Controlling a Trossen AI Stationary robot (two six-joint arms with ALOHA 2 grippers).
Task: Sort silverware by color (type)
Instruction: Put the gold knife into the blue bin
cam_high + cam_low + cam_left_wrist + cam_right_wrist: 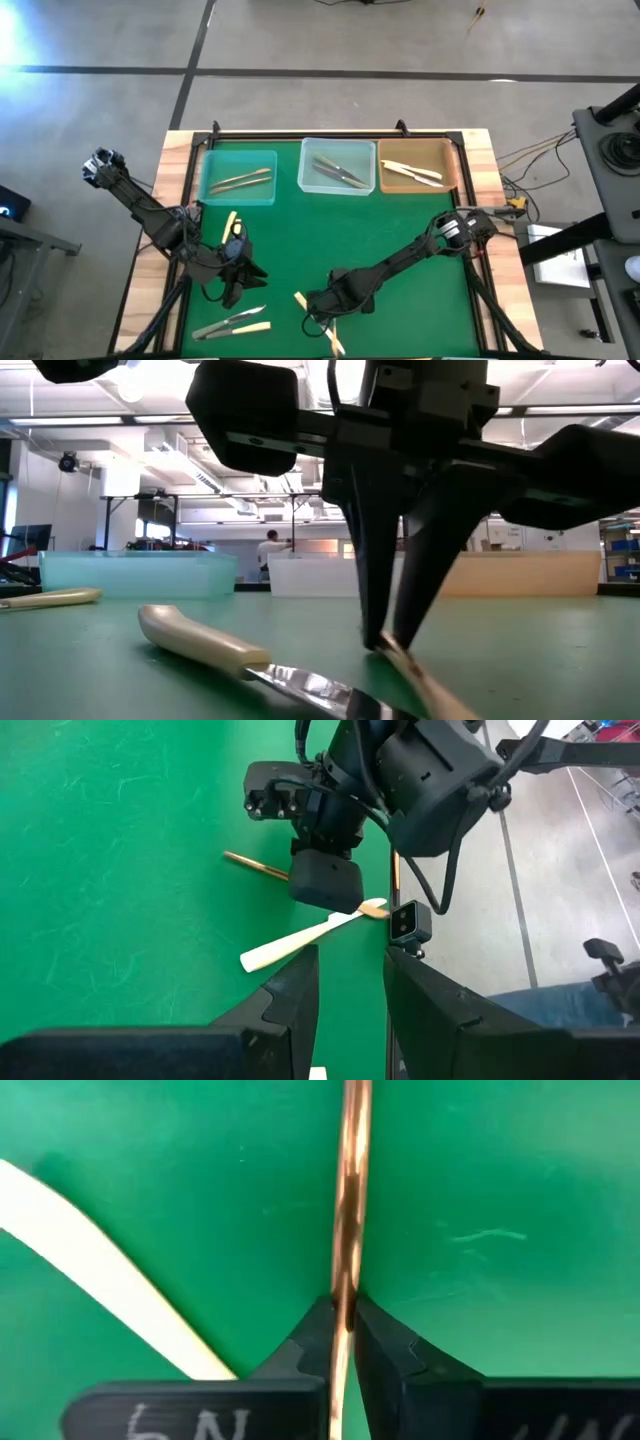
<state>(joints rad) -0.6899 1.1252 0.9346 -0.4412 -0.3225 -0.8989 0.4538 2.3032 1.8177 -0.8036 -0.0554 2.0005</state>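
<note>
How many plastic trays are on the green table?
3, side by side along the far edge: a teal tray on the left, a clear tray in the middle, a tan tray on the right. None look hidden.

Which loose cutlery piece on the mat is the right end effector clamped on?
The golden-bronze piece, pinched by the right end effector; the cream one beside it lies free.

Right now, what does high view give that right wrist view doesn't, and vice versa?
Only the high view: three trays at the far edge already holding silverware, the left gripper near loose pieces, the whole mat.
Only the right wrist view: the right gripper shut on a golden-bronze piece, fingers pinching its thin shaft.
Both: the green mat and a cream piece lying beside that grasp.
</note>
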